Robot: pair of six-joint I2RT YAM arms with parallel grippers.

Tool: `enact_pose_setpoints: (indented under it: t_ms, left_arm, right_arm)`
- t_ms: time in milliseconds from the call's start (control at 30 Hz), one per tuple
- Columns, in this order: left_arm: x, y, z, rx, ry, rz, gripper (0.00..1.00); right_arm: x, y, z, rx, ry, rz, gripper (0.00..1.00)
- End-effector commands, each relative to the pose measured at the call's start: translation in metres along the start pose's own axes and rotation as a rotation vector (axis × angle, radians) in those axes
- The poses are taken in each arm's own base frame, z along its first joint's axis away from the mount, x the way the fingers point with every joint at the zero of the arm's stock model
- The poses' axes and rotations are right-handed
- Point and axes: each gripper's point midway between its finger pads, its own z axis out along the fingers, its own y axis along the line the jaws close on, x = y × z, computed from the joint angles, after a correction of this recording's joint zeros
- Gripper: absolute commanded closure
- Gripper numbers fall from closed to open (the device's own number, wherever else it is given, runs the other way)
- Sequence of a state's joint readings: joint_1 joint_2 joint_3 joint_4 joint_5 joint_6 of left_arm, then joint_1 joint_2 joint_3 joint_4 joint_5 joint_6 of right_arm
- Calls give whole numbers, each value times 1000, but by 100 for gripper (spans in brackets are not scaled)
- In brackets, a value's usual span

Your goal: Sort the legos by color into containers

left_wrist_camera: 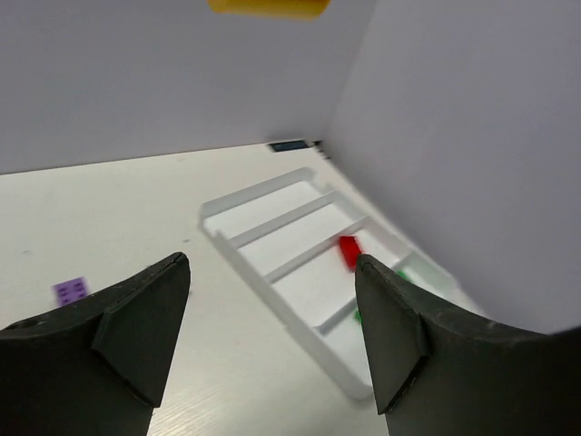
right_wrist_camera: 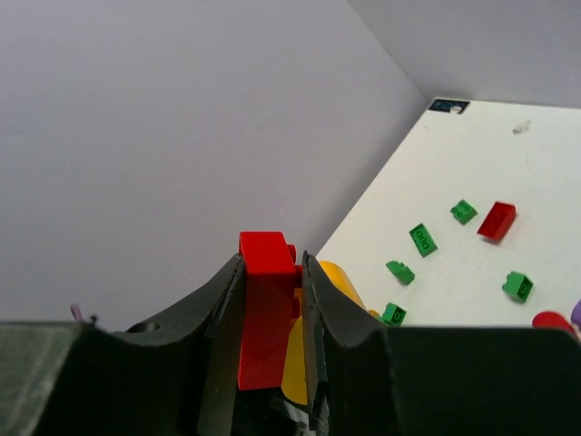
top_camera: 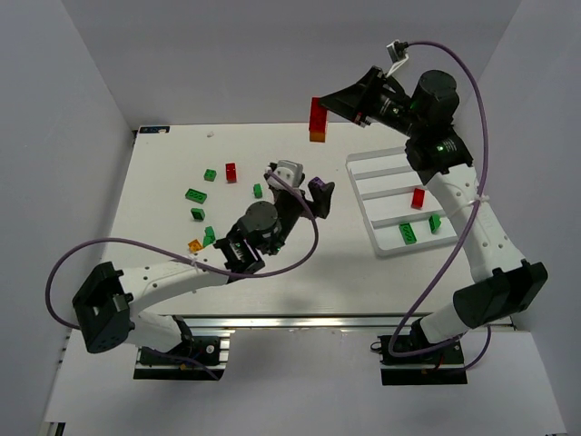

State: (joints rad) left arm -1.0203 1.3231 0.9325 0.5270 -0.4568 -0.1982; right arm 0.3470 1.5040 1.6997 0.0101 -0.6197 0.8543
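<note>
Jaws on my left are spread wide with nothing between them. The left wrist view shows that plainly, while from the top camera they're just a dark lump over the middle of the table (top_camera: 163, 154). That same wrist view catches a purple brick (left_wrist_camera: 71, 290) lying on the table off to their left, with the white tray (left_wrist_camera: 290, 259) out ahead.

Top view has the loose stuff on the table's left half: green legos (top_camera: 195, 194), a loose red lego (top_camera: 231, 172) and an orange lego (top_camera: 194, 244).

Over on my right, the jaws are clamped on a tall red brick (right_wrist_camera: 263, 309) with a yellow piece (right_wrist_camera: 338, 282) stuck to it. It's up off the table, left of the tray. The tray holds a small red brick (top_camera: 418, 197) in one compartment and two green bricks (top_camera: 408, 232) in the next one nearer me.
</note>
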Motion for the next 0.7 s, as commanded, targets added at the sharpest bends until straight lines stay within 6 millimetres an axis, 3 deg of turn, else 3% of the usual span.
enact_pose_setpoints:
  t_ms: [0, 133, 267, 467, 667]
  left_arm:
    - [-11, 16, 5, -149, -20, 160, 17]
    - [-14, 17, 9, -225, -32, 285, 17]
    - [-32, 24, 5, -320, -101, 349, 17]
    - [-47, 19, 0, -286, -159, 326, 16]
    - [-45, 11, 4, -241, -155, 335, 15]
  right_arm:
    - [-8, -3, -9, 148, -89, 39, 100]
    - [10, -25, -11, 218, -64, 160, 100]
    - [29, -40, -11, 257, -37, 267, 100]
    - [22, -45, -14, 265, -56, 299, 100]
    - [36, -48, -19, 263, -28, 363, 100]
